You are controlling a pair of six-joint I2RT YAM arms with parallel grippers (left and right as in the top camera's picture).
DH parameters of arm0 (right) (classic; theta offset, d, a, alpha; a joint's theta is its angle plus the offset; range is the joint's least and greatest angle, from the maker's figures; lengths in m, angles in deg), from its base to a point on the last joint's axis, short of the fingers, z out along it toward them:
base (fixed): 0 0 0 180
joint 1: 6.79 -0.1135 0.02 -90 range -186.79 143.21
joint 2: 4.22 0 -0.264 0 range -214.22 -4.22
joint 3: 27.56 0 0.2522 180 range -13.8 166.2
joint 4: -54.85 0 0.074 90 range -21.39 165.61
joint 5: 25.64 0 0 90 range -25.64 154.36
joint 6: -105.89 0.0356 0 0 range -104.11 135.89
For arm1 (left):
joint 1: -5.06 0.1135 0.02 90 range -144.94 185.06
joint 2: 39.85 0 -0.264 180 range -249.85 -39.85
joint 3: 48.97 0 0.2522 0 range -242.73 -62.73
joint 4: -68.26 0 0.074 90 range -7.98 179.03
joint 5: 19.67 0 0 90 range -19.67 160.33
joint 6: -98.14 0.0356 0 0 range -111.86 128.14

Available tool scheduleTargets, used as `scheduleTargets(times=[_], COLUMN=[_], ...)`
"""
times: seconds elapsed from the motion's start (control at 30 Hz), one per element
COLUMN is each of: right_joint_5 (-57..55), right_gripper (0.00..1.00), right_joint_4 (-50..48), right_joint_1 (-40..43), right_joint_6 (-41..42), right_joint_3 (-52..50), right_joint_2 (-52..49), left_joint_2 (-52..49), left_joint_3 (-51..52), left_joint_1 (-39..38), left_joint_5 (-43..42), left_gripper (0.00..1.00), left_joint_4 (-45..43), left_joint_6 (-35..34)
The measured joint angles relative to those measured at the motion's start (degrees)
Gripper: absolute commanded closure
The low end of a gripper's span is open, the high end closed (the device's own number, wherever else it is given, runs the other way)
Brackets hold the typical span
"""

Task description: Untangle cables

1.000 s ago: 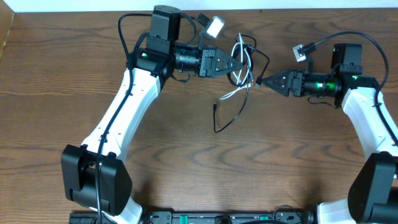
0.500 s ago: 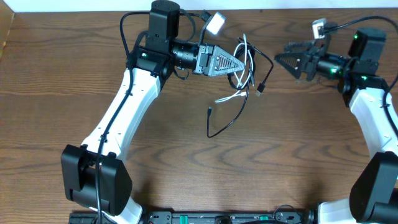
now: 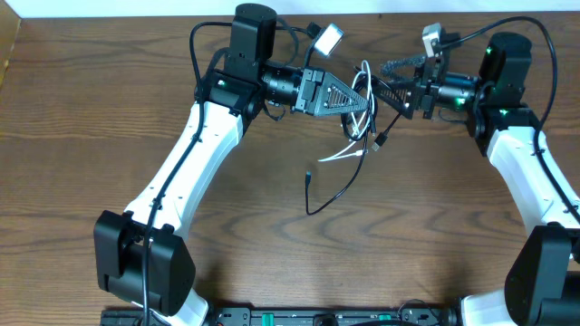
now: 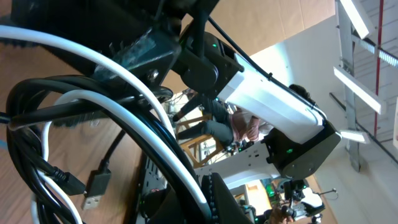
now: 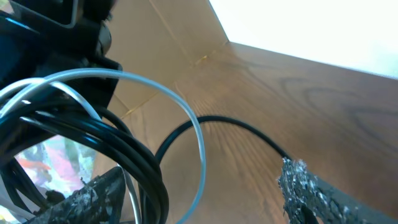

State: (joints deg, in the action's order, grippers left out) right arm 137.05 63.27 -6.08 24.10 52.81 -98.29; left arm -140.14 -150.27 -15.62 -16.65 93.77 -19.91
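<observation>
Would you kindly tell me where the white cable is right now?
In the overhead view, top centre, the white cable hangs with the black cables from the left gripper, beside the open right gripper, its tail trailing below them.

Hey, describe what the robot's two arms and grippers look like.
The left arm and right arm have white links, black joints and looping black wires. The left gripper and right gripper are black with tapering fingers. The right arm shows green lights.
</observation>
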Motion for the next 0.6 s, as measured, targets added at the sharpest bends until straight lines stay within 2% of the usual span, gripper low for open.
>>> scheduleTargets(times=[0.13,0.4,0.6], right_joint_5=[0.0,-0.8,-6.1], right_gripper=[0.28,0.28,0.32], right_joint_4=[-1.6,-1.3,-1.3], right_joint_1=[-0.2,-0.6,-3.8], right_joint_6=[1.4,2.3,3.0], right_joint_3=[0.0,0.0,0.0], right_joint_2=[0.0,0.0,0.0], left_joint_2=[0.0,0.0,0.0], left_joint_3=[0.0,0.0,0.0], left_joint_1=[-0.1,-0.2,-2.2], left_joint_5=[0.1,0.1,0.3], left_gripper=[0.92,0.92,0.92], left_joint_4=[0.0,0.0,0.0], left_joint_6=[-0.5,-2.4,-3.7])
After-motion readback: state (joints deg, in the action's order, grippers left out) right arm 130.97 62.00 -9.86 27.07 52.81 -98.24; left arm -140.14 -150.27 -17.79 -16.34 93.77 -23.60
